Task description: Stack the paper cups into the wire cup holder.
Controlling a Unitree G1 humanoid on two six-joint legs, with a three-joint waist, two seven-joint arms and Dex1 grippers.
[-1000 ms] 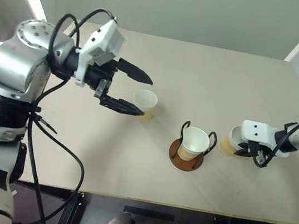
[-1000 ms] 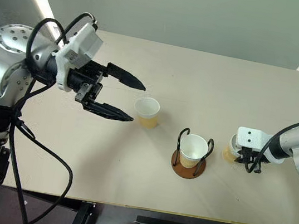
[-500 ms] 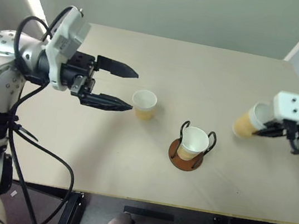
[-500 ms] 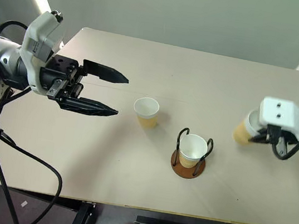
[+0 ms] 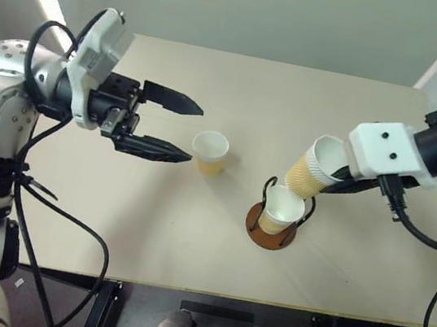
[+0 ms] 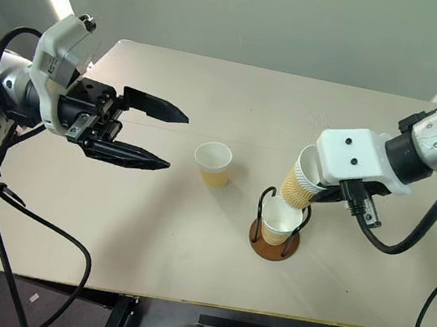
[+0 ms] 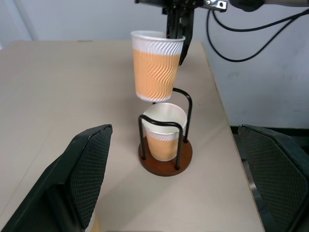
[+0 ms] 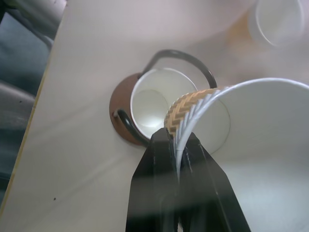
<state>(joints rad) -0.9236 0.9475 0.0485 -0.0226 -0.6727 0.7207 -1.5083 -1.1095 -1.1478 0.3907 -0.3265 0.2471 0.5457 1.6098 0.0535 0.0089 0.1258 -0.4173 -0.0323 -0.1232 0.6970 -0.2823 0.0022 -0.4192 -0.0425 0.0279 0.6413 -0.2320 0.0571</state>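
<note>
The right gripper pinches the rim of a cup, carrying it tilted just above the wire holder, where one cup sits nested. The left gripper hangs wide apart beside the third cup, probably waiting.

Looks like a lab test bay to me: bare plywood table on metal frame, plain grey-green wall.
</note>
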